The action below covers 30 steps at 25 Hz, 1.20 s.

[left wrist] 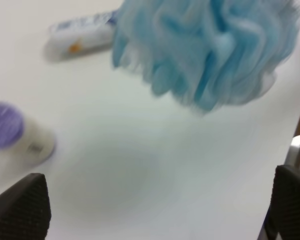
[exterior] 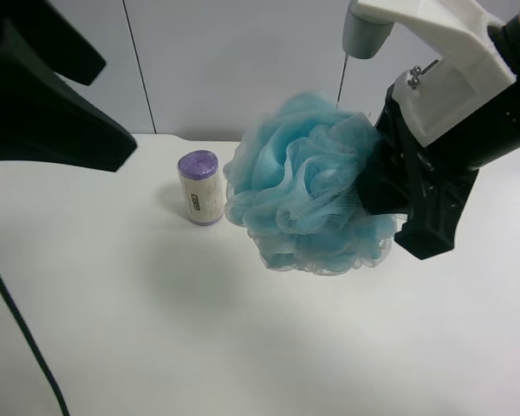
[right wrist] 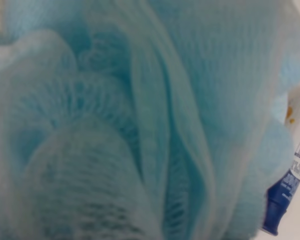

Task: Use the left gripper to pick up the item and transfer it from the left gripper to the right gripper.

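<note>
The item, a ruffled light blue mesh pouf (exterior: 308, 186), hangs above the white table (exterior: 156, 329). My right gripper (exterior: 374, 186), black jaws on a white housing at the exterior high view's right, is shut on the pouf's side. The pouf (right wrist: 140, 120) fills the right wrist view and hides the jaws there. My left gripper (left wrist: 155, 202) is open and empty; its two fingertips (left wrist: 20, 207) stand far apart. In the left wrist view the pouf (left wrist: 210, 50) floats well away from it. The left arm's black body (exterior: 43, 113) sits at the exterior high view's upper left.
A purple-topped white roll (exterior: 199, 186) stands upright on the table beside the pouf, also in the left wrist view (left wrist: 15, 135). A white-and-navy tube (left wrist: 82, 35) lies on the table beyond the pouf, partly seen in the right wrist view (right wrist: 290, 185). A black cable (exterior: 17, 329) crosses the near corner.
</note>
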Tool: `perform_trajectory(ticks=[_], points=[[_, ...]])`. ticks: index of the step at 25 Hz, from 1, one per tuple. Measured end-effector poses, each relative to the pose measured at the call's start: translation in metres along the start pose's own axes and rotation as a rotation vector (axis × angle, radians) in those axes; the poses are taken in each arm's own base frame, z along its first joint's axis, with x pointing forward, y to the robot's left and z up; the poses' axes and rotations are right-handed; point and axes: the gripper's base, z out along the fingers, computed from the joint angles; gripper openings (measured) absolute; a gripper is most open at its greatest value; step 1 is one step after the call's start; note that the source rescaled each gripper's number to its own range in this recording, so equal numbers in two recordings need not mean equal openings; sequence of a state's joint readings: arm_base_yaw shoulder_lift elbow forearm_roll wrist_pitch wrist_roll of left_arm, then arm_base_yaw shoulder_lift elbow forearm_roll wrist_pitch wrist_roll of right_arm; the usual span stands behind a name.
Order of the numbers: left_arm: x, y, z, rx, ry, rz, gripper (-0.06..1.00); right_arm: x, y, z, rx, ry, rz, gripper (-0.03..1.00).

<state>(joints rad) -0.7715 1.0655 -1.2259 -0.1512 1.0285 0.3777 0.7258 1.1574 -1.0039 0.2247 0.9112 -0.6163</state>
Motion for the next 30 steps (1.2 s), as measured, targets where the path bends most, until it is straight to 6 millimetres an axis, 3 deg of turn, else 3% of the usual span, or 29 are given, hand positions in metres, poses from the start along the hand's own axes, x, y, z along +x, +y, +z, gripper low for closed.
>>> perform_trajectory(ticks=[6,11,15,22,30], points=[[0.022,-0.004,-0.034,-0.052,0.086,-0.049,0.87,0.0,0.0,0.0,0.0,0.0,0.0,0.13],[0.037,-0.011,-0.063,-0.094,0.023,-0.089,0.87,0.0,0.0,0.0,0.0,0.0,0.0,0.11],[0.063,-0.021,-0.079,-0.105,-0.017,-0.097,0.87,0.0,0.0,0.0,0.0,0.0,0.0,0.11],[0.125,-0.04,-0.075,-0.097,-0.005,-0.1,0.87,0.0,0.0,0.0,0.0,0.0,0.0,0.11],[0.187,-0.056,-0.052,-0.085,0.03,-0.131,0.87,0.0,0.0,0.0,0.0,0.0,0.0,0.1]])
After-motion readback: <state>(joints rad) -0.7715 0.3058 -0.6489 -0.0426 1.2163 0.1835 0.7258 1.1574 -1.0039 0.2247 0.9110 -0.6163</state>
